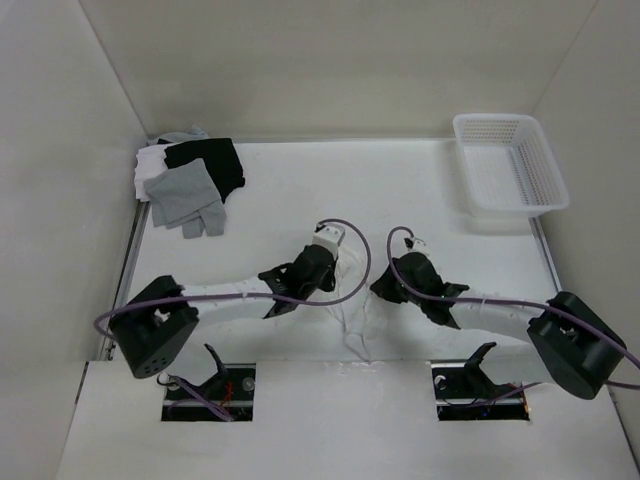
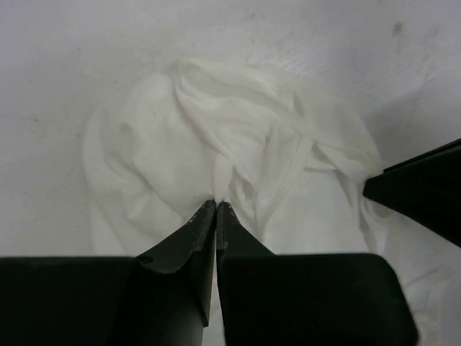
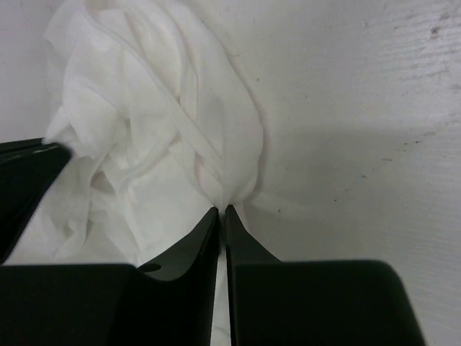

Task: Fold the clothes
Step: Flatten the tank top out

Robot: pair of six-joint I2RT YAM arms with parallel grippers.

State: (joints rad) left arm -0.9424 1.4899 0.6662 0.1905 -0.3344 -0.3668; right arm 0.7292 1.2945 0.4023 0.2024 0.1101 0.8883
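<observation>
White top (image 2: 238,155), one crumpled heap, lies at the middle of the table (image 1: 300,195) between two claws. Left claw (image 2: 216,204) and right claw (image 3: 222,210) each pinch a fold of it, jaws nearly touching; one basket (image 1: 497,119) stands far right

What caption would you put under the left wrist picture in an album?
Black-fingered left gripper pinches a fold of the crumpled thin white fabric garment lying on the white table.
</observation>
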